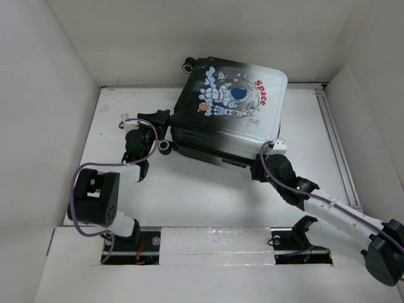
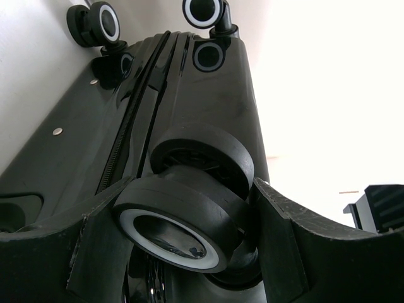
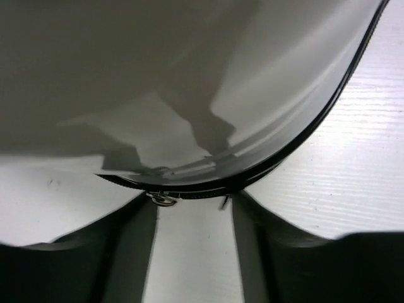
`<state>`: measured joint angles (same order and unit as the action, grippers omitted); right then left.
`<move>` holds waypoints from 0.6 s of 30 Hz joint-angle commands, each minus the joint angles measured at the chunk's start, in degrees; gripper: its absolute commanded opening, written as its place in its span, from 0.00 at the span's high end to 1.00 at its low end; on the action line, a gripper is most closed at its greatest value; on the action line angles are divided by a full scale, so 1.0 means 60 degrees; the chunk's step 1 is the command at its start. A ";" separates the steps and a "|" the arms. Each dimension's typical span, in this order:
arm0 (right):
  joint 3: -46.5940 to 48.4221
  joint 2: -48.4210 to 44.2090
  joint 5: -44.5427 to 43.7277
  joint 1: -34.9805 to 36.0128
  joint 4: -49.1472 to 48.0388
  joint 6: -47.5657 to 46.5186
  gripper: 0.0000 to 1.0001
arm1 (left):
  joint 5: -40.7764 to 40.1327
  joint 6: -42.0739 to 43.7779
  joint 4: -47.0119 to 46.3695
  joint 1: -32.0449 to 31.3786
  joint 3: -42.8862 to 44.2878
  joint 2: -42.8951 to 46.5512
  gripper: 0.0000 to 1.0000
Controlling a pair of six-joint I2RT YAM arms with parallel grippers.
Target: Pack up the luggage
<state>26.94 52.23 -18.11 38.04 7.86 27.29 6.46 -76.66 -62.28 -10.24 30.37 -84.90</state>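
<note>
Black wheel point(image 2: 189, 221) of the luggage point(image 1: 230, 110) is sitting clenched in my left claw point(image 2: 183, 208) — my right claw point(image 3: 192, 205) is hovering released, fingers flanking the zipper pull point(image 3: 163, 199).

Blocked at the back by the luggage point(image 1: 230, 104), close to the back wall point(image 1: 189, 38). Wide and free on the bare table point(image 1: 208, 196) in front of it. Free too on both sides, out to the left wall point(image 1: 44, 113) and right wall point(image 1: 372, 126).

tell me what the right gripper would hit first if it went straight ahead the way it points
The suitcase: the right gripper points at its rounded corner, so the zipper there likely comes first, seemingly very near.
</note>
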 commanded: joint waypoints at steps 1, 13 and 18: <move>0.0212 0.0406 0.0293 0.0105 -0.1792 -0.0008 0.50 | -0.0007 0.0971 -0.0797 0.0066 0.0138 0.0381 1.00; -0.0241 0.0099 -0.0014 0.0105 -0.2555 0.0301 1.00 | 0.0081 0.1058 -0.0914 -0.0036 -0.0037 0.0381 1.00; -0.0418 -0.0091 -0.0014 0.0748 -0.2832 0.0491 1.00 | 0.0081 0.1146 -0.0914 -0.0634 -0.0256 0.0688 1.00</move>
<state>24.34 53.04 -17.82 39.79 -1.02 28.77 4.25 -76.31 -62.37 -11.00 29.95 -84.29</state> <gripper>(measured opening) 0.184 0.611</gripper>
